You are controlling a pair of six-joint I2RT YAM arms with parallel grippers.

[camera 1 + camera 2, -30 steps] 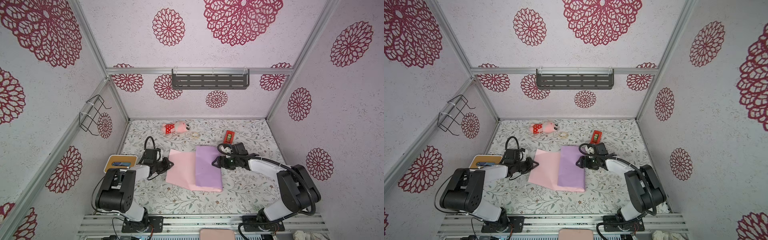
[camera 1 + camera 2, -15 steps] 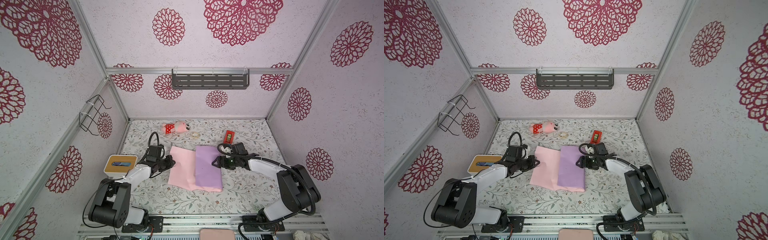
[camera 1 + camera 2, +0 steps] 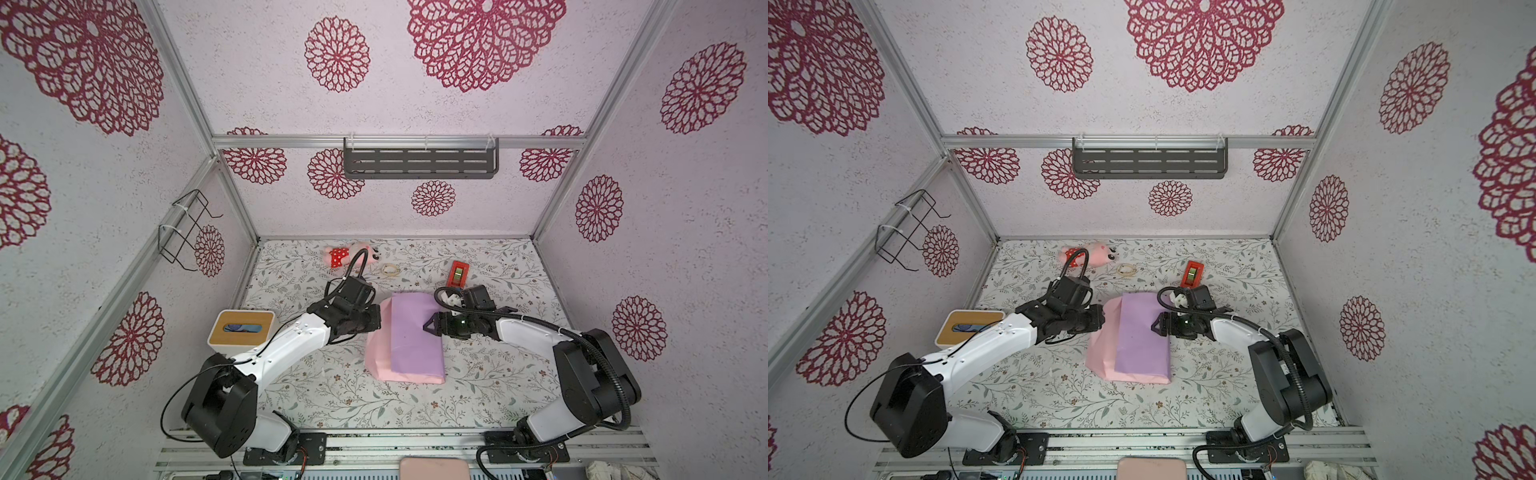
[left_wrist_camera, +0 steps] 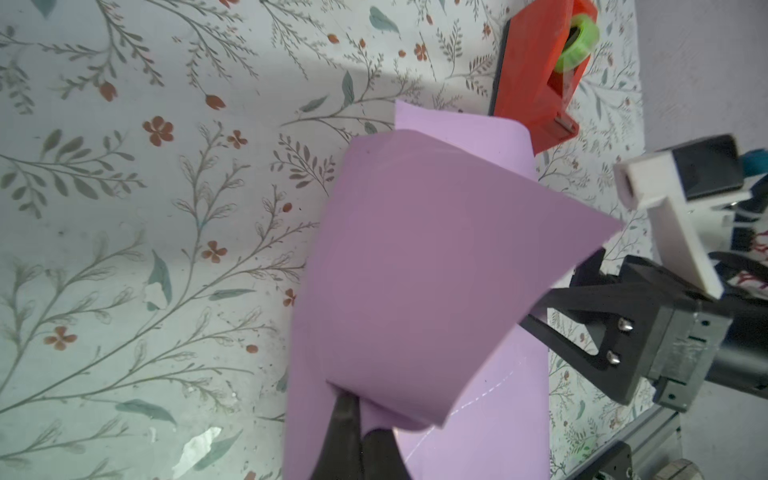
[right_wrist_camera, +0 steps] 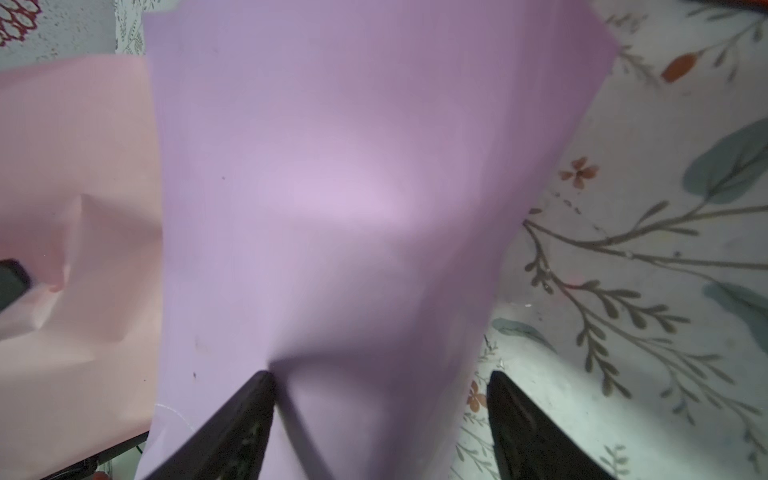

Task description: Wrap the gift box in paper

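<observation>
While L gripper pinches its left edge, paper sits mid-table, lilac over pink; prob. light, floppy, creases easy – grab edges. R gripper wide open, empty. Box unseen.

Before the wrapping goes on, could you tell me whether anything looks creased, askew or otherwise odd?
Yes. The paper has a dented crease in its pink face, close to where the left gripper pinches its edge. The gift box is not in sight; whether the paper hides it I cannot tell.
</observation>
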